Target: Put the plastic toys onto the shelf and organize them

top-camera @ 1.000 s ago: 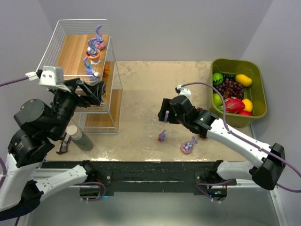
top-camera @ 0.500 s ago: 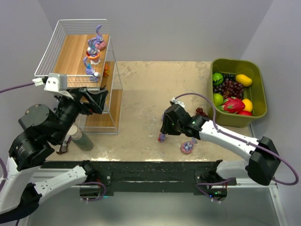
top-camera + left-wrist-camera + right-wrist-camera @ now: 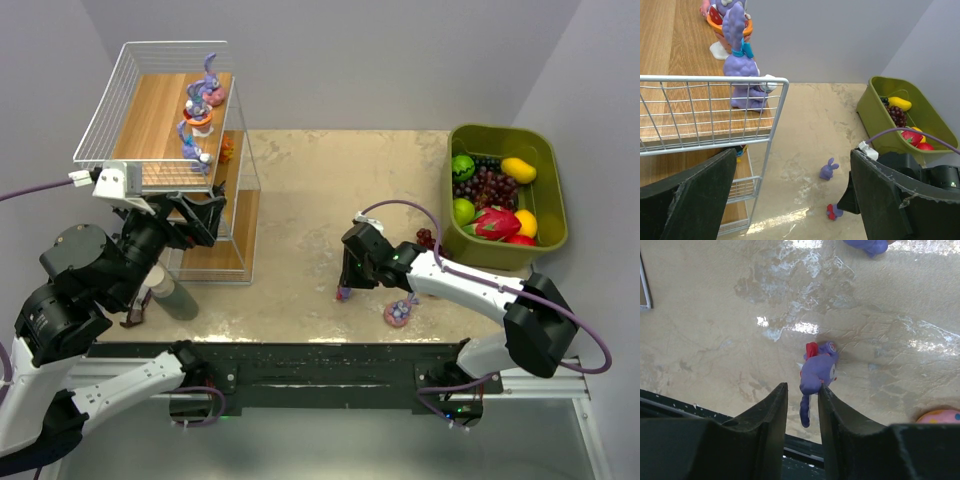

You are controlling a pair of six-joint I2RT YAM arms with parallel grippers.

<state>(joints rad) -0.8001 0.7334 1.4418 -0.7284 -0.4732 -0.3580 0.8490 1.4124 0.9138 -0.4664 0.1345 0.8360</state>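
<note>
Purple toy [image 3: 817, 374]: lying on the beige table [image 3: 300, 180], near edge, centre.
Right gripper [image 3: 802, 386]: low over that toy, jaws narrow, the toy's thin end in the gap; not clamped.
Pink-based toy [image 3: 398, 313]: just right of it.
Other toys [image 3: 200, 108]: standing on the top board.
Shelf [image 3: 150, 115]: far left.
Left gripper [image 3: 792, 155]: wide apart, holding nothing, beside the shelf's near corner.
Green bin [image 3: 500, 128]: far right, fruit inside.
</note>
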